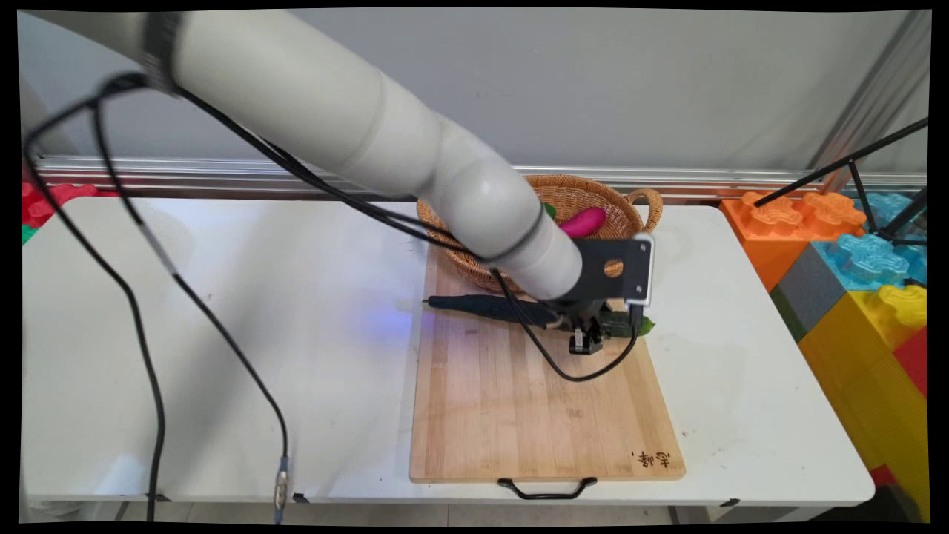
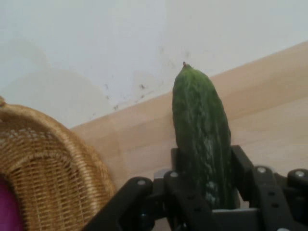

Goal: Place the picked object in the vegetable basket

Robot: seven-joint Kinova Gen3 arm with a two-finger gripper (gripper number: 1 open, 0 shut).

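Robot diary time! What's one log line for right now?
end effector: shut on cucumber | cucumber: low over cutting board | behind: wicker basket holding pink thing

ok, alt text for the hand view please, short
A dark green cucumber stands between the black gripper's fingers, held just above a wooden cutting board. A woven basket sits at lower left, and white table lies beyond the board.

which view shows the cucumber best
The hand view: the cucumber fills the middle, its tip and bumpy skin clear, sitting between the gripper fingers. In the main view the arm hides part of its middle; the dark green ends show over the cutting board.
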